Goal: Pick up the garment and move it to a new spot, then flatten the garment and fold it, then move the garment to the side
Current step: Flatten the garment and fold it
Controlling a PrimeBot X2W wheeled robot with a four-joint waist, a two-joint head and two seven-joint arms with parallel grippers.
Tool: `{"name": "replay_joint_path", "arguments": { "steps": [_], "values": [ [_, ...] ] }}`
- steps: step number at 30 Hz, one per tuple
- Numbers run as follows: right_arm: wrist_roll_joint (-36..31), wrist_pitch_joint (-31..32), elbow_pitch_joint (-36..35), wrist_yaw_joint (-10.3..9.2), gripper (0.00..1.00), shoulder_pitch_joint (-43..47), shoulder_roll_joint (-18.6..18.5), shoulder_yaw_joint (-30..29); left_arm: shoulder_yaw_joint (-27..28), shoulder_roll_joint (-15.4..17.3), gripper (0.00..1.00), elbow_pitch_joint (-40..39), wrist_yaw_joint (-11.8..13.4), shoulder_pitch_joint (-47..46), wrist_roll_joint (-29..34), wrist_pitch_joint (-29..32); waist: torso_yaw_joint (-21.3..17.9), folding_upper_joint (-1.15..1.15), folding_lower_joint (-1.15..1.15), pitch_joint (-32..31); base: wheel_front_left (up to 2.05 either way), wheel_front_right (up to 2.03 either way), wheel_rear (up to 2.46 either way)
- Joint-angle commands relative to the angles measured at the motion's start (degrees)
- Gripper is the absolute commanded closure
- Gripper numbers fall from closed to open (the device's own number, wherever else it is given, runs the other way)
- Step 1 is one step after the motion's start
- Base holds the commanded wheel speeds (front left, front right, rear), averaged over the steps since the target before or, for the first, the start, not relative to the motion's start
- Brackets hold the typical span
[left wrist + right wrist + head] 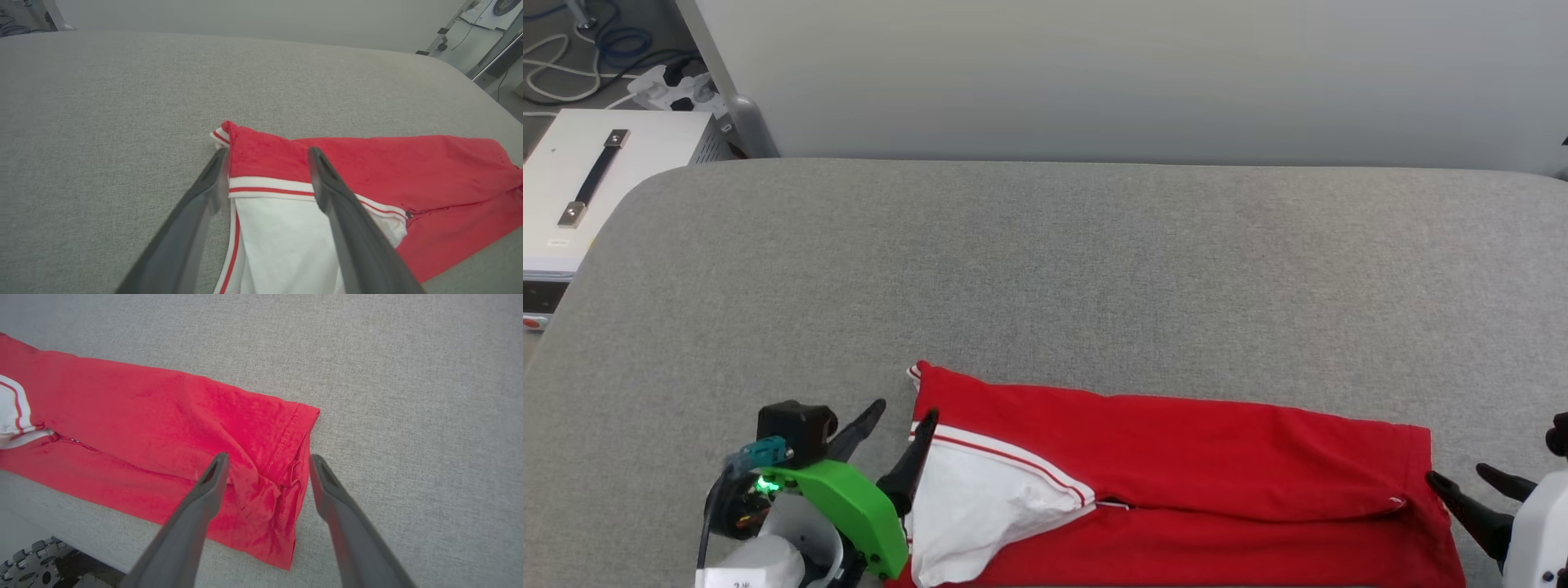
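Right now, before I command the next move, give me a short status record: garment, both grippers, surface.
item: garment, red, folded into a long band, lying flat
position: near the front edge of the table, long side running left to right
detail: white sleeve on top at the robot's left end
left arm: left gripper open, fingers astride the sleeve-end edge, gripping nothing
right arm: right gripper open, fingers astride the hem edge, gripping nothing
beside table: white box with a black handle, far left

One garment (1176, 457) lies between two grippers, the left gripper (904, 408) and right gripper (1454, 472); one table (1045, 261); one white case (572, 188).
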Motion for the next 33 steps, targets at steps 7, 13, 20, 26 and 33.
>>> {"name": "replay_joint_path", "arguments": {
  "steps": [7,13,20,26,33],
  "values": [
    [-3.66,8.97,-3.54,-0.06,0.0,2.8,6.49,-8.89,4.43,-2.4,0.0,-1.63,1.55,1.44,5.18,-8.46,0.97,0.0,0.0,0.59,0.0,0.0,0.0],
    [-9.09,16.98,-5.19,-0.06,0.0,3.03,13.25,-16.11,16.85,-7.9,0.0,-7.37,0.67,4.32,17.65,-8.89,1.97,0.0,0.0,2.38,0.0,0.0,0.0],
    [-15.61,21.74,-4.92,-0.06,0.0,1.08,19.31,-21.93,28.34,-15.48,0.0,-10.92,-5.88,9.26,30.36,-8.91,3.12,0.0,0.0,4.53,0.0,0.0,0.0],
    [-18.99,22.4,-2.56,-0.06,0.0,-0.7,21.83,-25.32,33.14,-20.3,0.0,-10.08,-11.38,10.84,36.76,-8.91,4.31,0.0,0.0,6.8,0.0,0.0,0.0],
    [-21.43,22.92,1.67,-0.06,0.0,-0.65,22.24,-26.23,35.96,-23.91,0.0,-9.03,-13.63,10.3,39.28,-8.91,5.51,0.0,0.0,8.76,0.0,0.0,0.0]
  ]
}}
